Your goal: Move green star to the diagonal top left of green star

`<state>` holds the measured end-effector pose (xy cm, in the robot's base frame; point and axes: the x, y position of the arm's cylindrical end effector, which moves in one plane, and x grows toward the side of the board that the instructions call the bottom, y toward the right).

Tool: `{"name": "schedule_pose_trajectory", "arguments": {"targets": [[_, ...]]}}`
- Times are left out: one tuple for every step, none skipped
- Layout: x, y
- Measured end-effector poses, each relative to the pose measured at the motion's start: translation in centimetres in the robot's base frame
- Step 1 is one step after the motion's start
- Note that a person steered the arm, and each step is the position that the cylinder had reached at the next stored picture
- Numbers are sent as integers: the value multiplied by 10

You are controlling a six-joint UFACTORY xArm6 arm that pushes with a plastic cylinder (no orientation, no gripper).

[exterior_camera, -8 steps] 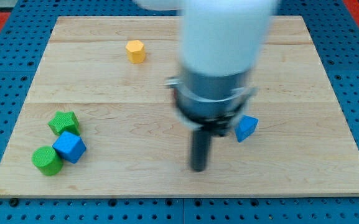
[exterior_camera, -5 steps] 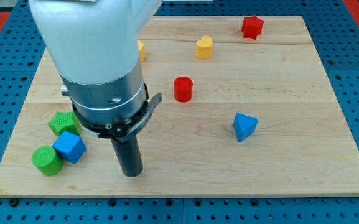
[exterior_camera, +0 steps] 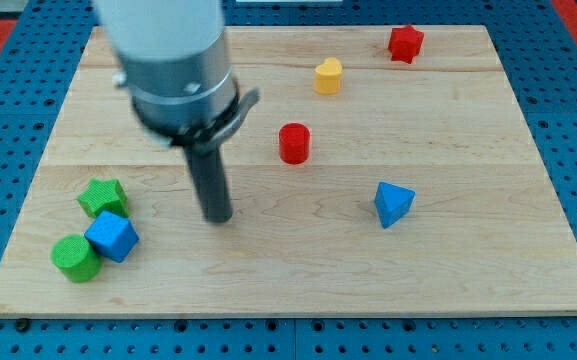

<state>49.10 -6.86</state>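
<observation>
Desk (exterior_camera: 528,250): a pale wooden board on a blue pegboard, carrying every block.
Green cylinder (exterior_camera: 74,257): furthest toward the view's left, near the view's bottom-left corner of the desk, touching the blue cube.
Green star (exterior_camera: 102,197): the task's block, at the view's left of the desk, just above the blue cube and touching it or nearly so; it lies up and to the right of the green cylinder.
Blue cube (exterior_camera: 112,236): wedged between the green star above and the green cylinder at its lower left.
My tip (exterior_camera: 218,217): on the desk to the view's right of the green star, clearly apart from it and a little lower than its centre; it touches no block. My rod rises from it toward the view's top, into the grey collar and the pale arm body.
Fingers: I have none, only the straight dark rod, so nothing is grasped or clenched.
Red cylinder (exterior_camera: 294,143): near the middle of the desk, up and to the right of my tip, well apart.
Yellow block (exterior_camera: 328,75): rounded, perhaps a heart, above the red cylinder toward the view's top.
Blue block (exterior_camera: 393,204): a pointed, wedge-like shape, right of centre.
Red star (exterior_camera: 405,43): furthest right, near the desk's top edge.
</observation>
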Motion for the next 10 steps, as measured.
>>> {"name": "schedule_pose_trajectory", "arguments": {"targets": [[-60,25],[-72,26],[-85,45],[-90,70],[-68,84],[-76,12],[-70,-74],[-53,-148],[-16,-194],[37,-190]]}}
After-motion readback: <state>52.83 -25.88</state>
